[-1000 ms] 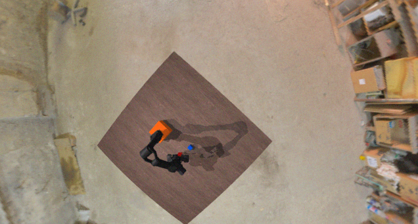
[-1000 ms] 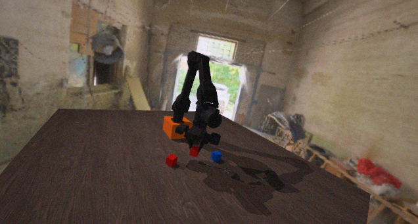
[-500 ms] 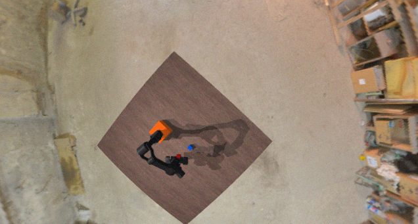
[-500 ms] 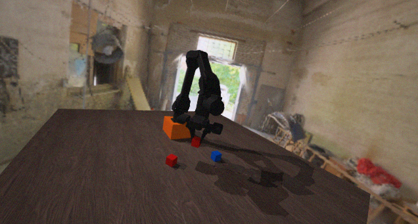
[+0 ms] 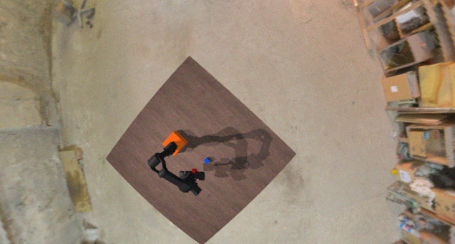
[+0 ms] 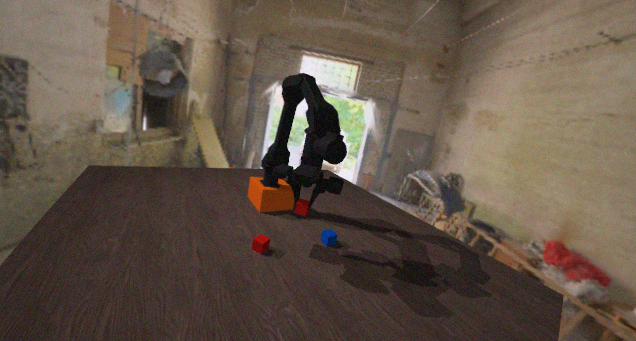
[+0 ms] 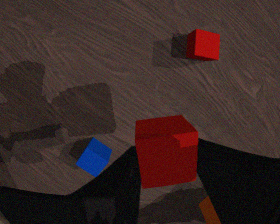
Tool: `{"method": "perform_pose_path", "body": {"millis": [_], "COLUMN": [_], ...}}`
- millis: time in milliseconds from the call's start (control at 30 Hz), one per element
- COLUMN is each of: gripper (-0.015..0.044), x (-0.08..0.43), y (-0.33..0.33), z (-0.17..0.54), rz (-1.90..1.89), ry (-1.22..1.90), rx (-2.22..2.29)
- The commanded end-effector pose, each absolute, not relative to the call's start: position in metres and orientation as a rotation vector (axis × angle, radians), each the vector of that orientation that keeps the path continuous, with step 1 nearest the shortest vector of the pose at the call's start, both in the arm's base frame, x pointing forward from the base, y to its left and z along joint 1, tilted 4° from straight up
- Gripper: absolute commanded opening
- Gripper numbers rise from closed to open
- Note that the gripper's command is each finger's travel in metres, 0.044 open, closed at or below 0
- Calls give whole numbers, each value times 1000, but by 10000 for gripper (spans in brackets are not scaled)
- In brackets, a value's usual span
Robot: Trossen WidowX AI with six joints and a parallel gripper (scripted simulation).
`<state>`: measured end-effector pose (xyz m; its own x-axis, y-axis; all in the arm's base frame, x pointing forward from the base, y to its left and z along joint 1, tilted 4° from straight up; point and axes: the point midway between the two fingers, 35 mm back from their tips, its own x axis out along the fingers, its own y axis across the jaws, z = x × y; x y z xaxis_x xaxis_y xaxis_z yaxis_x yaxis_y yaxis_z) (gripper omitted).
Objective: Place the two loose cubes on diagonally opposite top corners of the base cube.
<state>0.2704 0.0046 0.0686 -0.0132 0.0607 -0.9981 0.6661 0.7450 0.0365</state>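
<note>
One red cube (image 5: 194, 171) (image 6: 301, 208) (image 7: 166, 162) is pinched between the two black fingers of my gripper (image 5: 193, 172) (image 6: 303, 205) (image 7: 164, 148), which is shut on it. It hangs above the table, roughly level. The blue cube (image 5: 207, 160) (image 6: 328, 238) (image 7: 94, 157), seemingly the base cube, sits on the table with nothing on top. In the wrist view it is left of the held cube. The other red cube (image 6: 261, 244) (image 7: 206, 45) sits on the table, left of the blue one in the exterior view. The top view does not show it; the arm seems to cover it.
The orange block (image 5: 175, 142) (image 6: 272, 198) (image 7: 209, 210) under the arm's base stands at the far side in the exterior view. The dark wooden table (image 5: 200, 95) (image 6: 150, 223) carries everything. The arm's shadow falls across it beside the blue cube.
</note>
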Motion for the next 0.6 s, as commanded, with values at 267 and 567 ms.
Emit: {"method": "perform_pose_path", "body": {"millis": [267,567], "gripper": [105,105], "x": [286,294], "y": [36,61], "z": [59,49], "rz": [-510,-497], "ry": [1528,1531], "rx": [603,593]}}
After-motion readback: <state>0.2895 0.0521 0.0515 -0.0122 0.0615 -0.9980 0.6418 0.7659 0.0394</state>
